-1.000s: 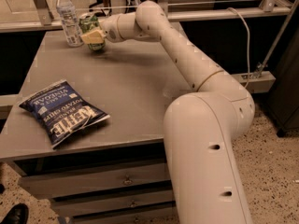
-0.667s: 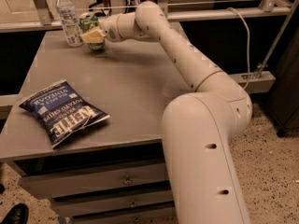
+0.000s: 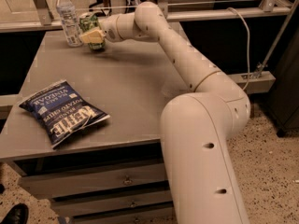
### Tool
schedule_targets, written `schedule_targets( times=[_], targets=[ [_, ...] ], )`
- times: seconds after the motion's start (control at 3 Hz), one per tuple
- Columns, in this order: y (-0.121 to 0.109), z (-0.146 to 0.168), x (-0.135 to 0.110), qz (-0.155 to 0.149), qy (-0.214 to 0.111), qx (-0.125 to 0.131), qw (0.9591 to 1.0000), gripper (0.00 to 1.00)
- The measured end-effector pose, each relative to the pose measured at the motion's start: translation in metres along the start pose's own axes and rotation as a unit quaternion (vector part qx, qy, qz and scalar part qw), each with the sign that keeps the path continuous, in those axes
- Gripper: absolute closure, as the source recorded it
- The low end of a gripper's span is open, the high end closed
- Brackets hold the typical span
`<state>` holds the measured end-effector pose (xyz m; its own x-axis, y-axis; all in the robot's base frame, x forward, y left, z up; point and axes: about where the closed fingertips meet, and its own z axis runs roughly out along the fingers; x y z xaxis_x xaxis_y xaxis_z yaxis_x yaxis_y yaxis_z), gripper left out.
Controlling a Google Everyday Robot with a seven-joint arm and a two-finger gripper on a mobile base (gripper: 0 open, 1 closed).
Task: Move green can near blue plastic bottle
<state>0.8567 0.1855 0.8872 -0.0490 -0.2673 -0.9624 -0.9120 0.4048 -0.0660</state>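
Observation:
The green can (image 3: 89, 26) stands at the far left of the grey table (image 3: 131, 83), just right of the blue plastic bottle (image 3: 67, 17), a clear bottle with a white cap and pale label. My gripper (image 3: 93, 35) reaches in from the right and is open at the green can; one yellowish finger (image 3: 92, 36) lies across the can's front. The can's base looks at or just above the tabletop. The bottle stands upright a small gap to the left of the can.
A dark blue chip bag (image 3: 60, 111) lies flat at the table's front left. My white arm (image 3: 187, 64) spans the table from right to far left. A metal rail (image 3: 210, 15) runs behind the table. Drawers (image 3: 93, 181) sit under the tabletop.
The gripper and can stay in nearly the same spot next to the bottle; no clear movement shows.

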Motion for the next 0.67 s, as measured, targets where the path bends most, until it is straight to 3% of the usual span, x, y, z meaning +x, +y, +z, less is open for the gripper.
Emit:
schedule_targets(
  times=[0.33, 0.67],
  targets=[
    [0.0, -0.0001, 0.0017, 0.003, 0.0, 0.0, 1.0, 0.0],
    [-0.0005, -0.0035, 0.0033, 0.003, 0.001, 0.001, 1.0, 0.0]
  ],
)
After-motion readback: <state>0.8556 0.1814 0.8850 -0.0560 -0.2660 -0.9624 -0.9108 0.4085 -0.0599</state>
